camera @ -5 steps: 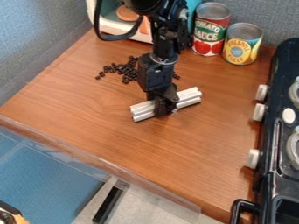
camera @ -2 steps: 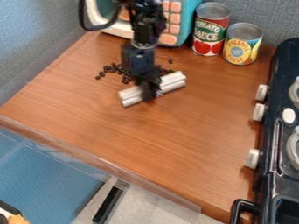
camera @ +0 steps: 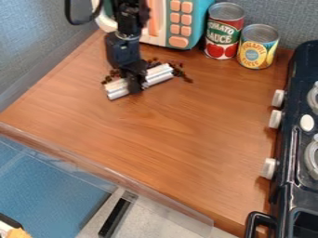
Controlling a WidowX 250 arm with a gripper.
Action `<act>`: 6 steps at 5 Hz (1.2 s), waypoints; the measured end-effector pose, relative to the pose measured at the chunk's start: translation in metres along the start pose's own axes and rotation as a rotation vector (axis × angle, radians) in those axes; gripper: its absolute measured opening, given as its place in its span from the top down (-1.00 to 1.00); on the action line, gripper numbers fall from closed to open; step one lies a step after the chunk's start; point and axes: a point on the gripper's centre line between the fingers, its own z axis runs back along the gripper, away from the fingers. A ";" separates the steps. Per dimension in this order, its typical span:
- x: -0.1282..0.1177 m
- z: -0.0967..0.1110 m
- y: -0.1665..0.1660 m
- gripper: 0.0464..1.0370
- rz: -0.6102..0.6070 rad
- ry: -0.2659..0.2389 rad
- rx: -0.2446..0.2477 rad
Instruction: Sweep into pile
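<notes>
Since the earlier frames, the pincer [camera: 135, 85] and the white ridged bar [camera: 159, 75] are being shifted together towards ten or eleven o'clock, up against the small dark beans [camera: 179, 72]. The bar is being grasped near its middle by the pincer, which is being pointed down from the black arm [camera: 123, 50] at twelve o'clock. Towards eleven o'clock on the brown worktop [camera: 162, 135], the bar is being held low, slanted from eight to two o'clock. The beans are being seen in a loose band along its twelve o'clock side, some being left past its two o'clock end and others near its eight o'clock end. At one o'clock from the bar, a teal and white toy microwave [camera: 200, 21] is being partly overlapped by the arm. Towards two o'clock, a red and green can [camera: 224, 31] is being accompanied by a shorter yellow and blue can [camera: 256, 49], just beside it at four o'clock. The worktop's three o'clock side is being bordered by a black toy stove [camera: 292, 125].
</notes>
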 end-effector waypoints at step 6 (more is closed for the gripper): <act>0.052 0.022 0.023 0.32 -0.686 -0.008 0.064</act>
